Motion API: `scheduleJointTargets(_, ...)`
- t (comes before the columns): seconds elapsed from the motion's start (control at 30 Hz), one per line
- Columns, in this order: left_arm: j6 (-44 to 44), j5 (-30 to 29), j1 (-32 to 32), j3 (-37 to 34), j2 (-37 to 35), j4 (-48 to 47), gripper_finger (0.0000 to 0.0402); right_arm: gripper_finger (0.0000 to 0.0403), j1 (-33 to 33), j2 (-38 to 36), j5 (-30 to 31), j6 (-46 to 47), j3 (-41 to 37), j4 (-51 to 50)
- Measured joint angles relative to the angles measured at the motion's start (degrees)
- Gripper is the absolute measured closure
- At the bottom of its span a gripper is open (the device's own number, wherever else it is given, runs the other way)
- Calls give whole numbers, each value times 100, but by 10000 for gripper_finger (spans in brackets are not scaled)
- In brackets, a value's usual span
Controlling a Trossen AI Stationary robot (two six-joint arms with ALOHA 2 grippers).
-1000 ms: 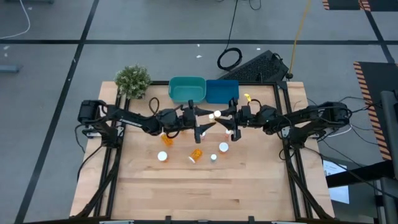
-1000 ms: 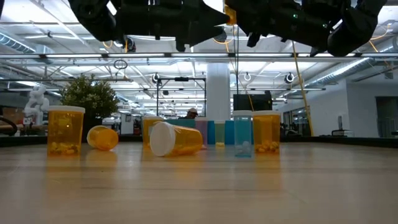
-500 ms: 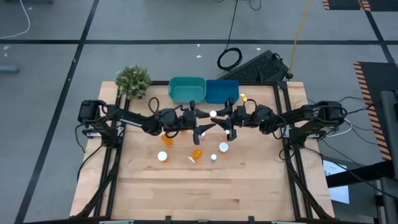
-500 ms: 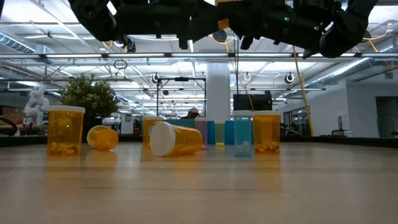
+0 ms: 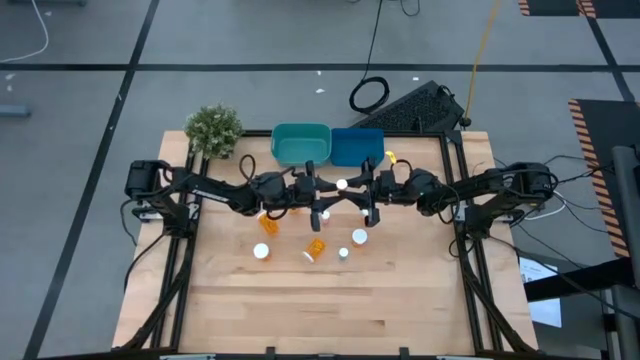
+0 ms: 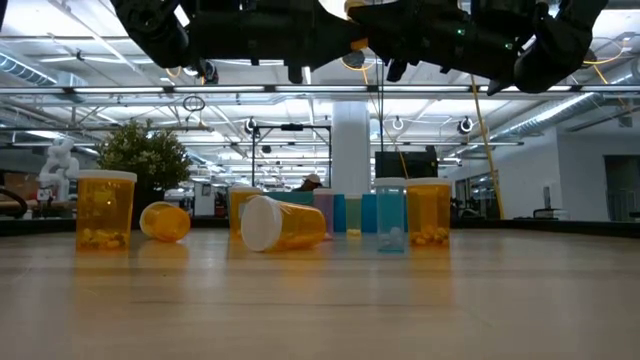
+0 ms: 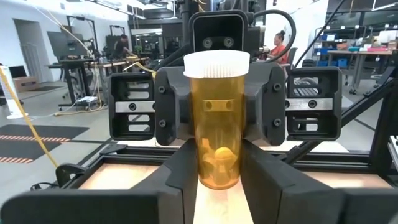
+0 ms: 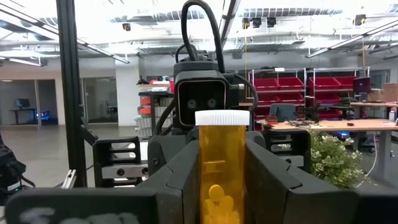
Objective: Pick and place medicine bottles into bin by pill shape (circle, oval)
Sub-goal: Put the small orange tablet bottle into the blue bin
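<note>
While the two arms meet nose to nose above the middle of the surface (image 5: pixel 400 300), a single medicine bottle (image 5: pixel 342 184) hangs upright between them, white cap up, just in front of the teal bin (image 5: pixel 301 143) and the blue bin (image 5: pixel 357 146) at the far edge. The left claw (image 5: pixel 322 198) and the right claw (image 5: pixel 368 196) each have their fingers pressed against the bottle's sides, both clamped on it at once; each wrist view shows it gripped between its own fingers with the other arm's camera housing directly behind, pale pills lying in its bottom. Other medicine bottles remain below on the surface: several standing capped ones (image 5: pixel 261 251) and two lying on their sides (image 5: pixel 315 246). A potted plant (image 5: pixel 213 129) sits at the far left corner.
</note>
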Motion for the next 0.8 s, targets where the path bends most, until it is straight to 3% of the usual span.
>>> scheduleJointTargets(0.2, 44, 6, 15, 0, 0, -59, 292, 286, 9, -2, 2, 18, 0, -72)
scheduleJointTargets(0.37, 90, -8, 15, 0, -9, -158, 291, 223, 11, -138, 2, 24, 0, -471)
scheduleJointTargets(0.6, 74, -44, 94, 0, -11, -230, 291, 132, 11, -1000, 248, -84, -2, -2205)
scheduleJointTargets(0.8, 77, -46, 174, 0, -11, -440, 291, 116, 11, -2155, 928, -561, 127, -4275)
